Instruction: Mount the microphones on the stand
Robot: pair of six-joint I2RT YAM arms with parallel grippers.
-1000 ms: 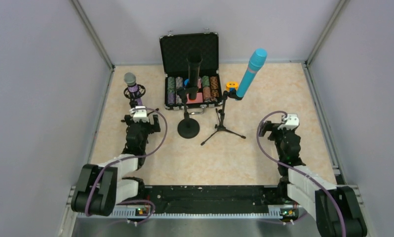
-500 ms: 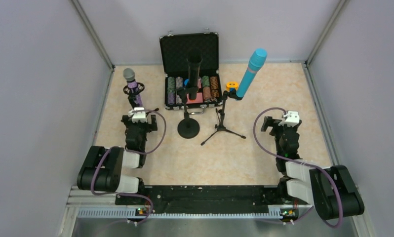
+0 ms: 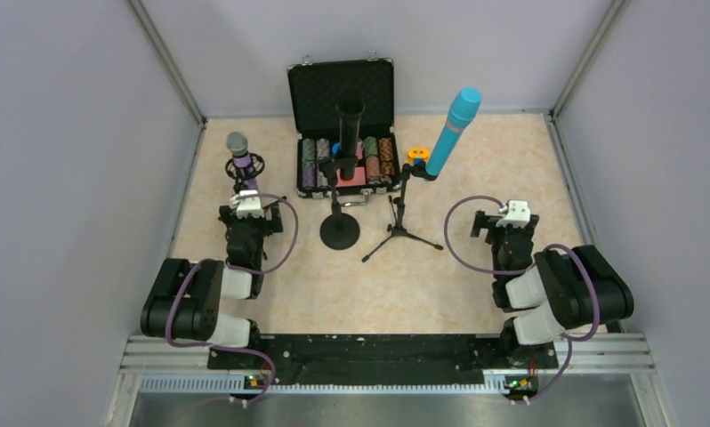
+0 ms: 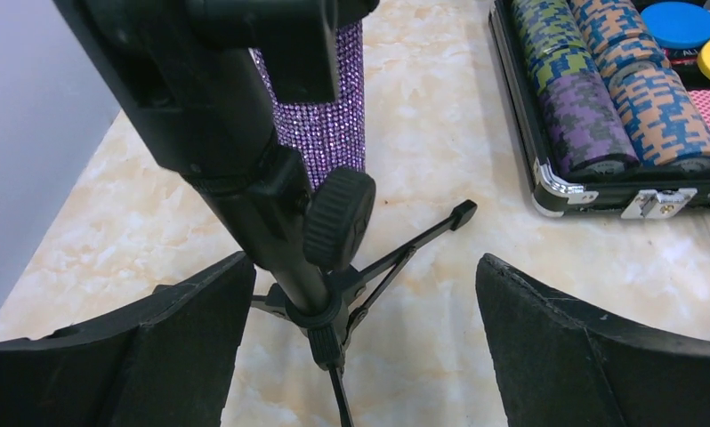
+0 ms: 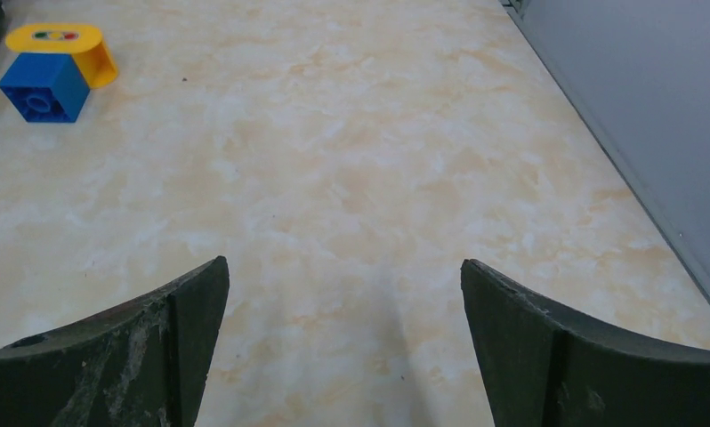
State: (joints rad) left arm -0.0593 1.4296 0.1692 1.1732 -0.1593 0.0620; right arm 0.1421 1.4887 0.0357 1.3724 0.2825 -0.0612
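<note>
Your left wrist camera catches what the overhead view misses: the left jaws, spread wide, frame the tripod stand (image 4: pixel 245 169) holding the glittery purple microphone (image 4: pixel 326 133), its head cut off. The right jaws gape over the marbled counter (image 5: pixel 334 178). Overhead, cyan microphone (image 3: pixel 453 129) and black microphone (image 3: pixel 350 116) stand mounted between grey walls (image 3: pixel 67 133).

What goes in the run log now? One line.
purple microphone: in left stand | cyan microphone: in right tripod stand | black microphone: in round-base stand | left gripper: open, empty | right gripper: open, empty

Glittery purple microphone (image 4: pixel 320 116), glossy marbled table (image 5: pixel 334 160)
</note>
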